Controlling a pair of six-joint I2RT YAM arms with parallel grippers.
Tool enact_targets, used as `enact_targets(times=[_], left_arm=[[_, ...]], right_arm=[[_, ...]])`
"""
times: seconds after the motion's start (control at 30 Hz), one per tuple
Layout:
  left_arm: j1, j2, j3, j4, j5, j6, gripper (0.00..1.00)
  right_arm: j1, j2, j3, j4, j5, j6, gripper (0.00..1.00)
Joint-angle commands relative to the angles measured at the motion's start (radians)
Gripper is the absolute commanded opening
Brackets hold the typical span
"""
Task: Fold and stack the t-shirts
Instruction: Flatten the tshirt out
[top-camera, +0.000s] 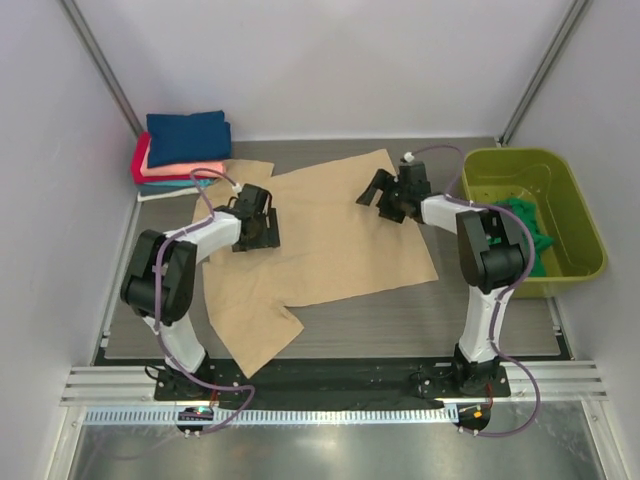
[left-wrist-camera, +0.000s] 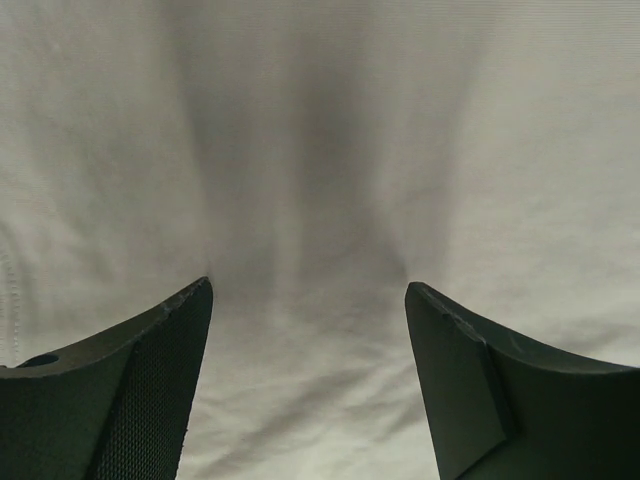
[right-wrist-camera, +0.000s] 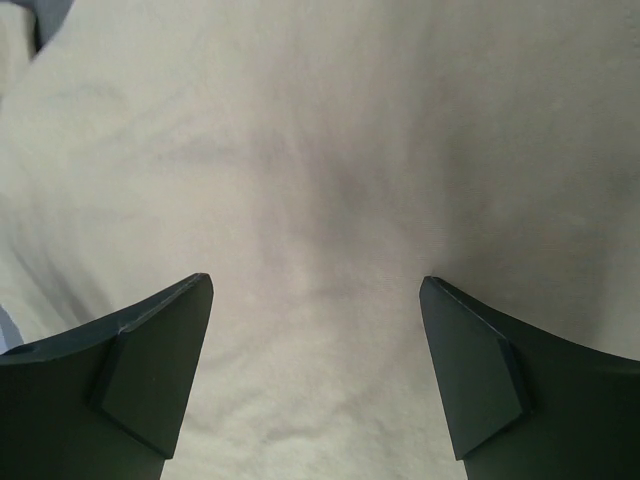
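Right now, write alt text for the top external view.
A tan t-shirt lies spread under the open left tool and right tool. Folded t-shirts stack far left; a lime tub holding a green t-shirt sits right.

left tool (left-wrist-camera: 308, 290) spread wide, right tool (right-wrist-camera: 315, 282) likewise, arms reaching forward

The soft, plain tan beige cotton t-shirt (top-camera: 340, 235) is one unbroken colour, paling to cream in both wrist views. In the folded stack, the navy blue tee (top-camera: 188, 135) lies on top, with the coral pink tee (top-camera: 190, 168), the red tee (top-camera: 139, 160) and the teal tee (top-camera: 165, 186) showing as bands below. The lime-green rectangular plastic tub (top-camera: 580, 215) holds the emerald green tee (top-camera: 525, 225). The table (top-camera: 440, 310) is dark grey with wood grain. The left gripper (left-wrist-camera: 310, 290) is black, one pad finely meshed.
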Motion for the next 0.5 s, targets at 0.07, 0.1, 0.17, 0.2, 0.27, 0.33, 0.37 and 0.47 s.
enact_targets(times=[0.07, 0.1, 0.17, 0.2, 0.27, 0.33, 0.37, 0.47], left_arm=[[-0.02, 0.105, 0.043, 0.098, 0.075, -0.008, 0.77], [-0.027, 0.117, 0.055, 0.107, 0.087, -0.002, 0.77], [-0.055, 0.147, 0.103, 0.105, 0.099, 0.014, 0.77], [-0.063, 0.169, 0.123, 0.101, 0.116, 0.021, 0.77], [-0.078, 0.182, 0.167, 0.093, 0.125, 0.03, 0.77], [-0.084, 0.19, 0.189, 0.079, 0.133, 0.034, 0.77], [-0.084, 0.185, 0.209, 0.069, 0.132, 0.033, 0.77], [-0.087, 0.119, 0.204, 0.03, 0.116, 0.03, 0.76]], right_arm=[[-0.114, -0.049, -0.257, -0.024, 0.082, 0.068, 0.89], [-0.112, -0.082, -0.26, -0.044, 0.105, 0.073, 0.89], [-0.115, -0.112, -0.271, -0.091, 0.17, 0.067, 0.89], [-0.123, -0.146, -0.277, -0.104, 0.187, 0.061, 0.9], [-0.132, -0.175, -0.294, -0.125, 0.207, 0.059, 0.91], [-0.141, -0.206, -0.296, -0.142, 0.259, 0.045, 0.91], [-0.143, -0.211, -0.289, -0.142, 0.262, 0.036, 0.92], [-0.142, -0.188, -0.238, -0.168, 0.245, 0.005, 0.92]])
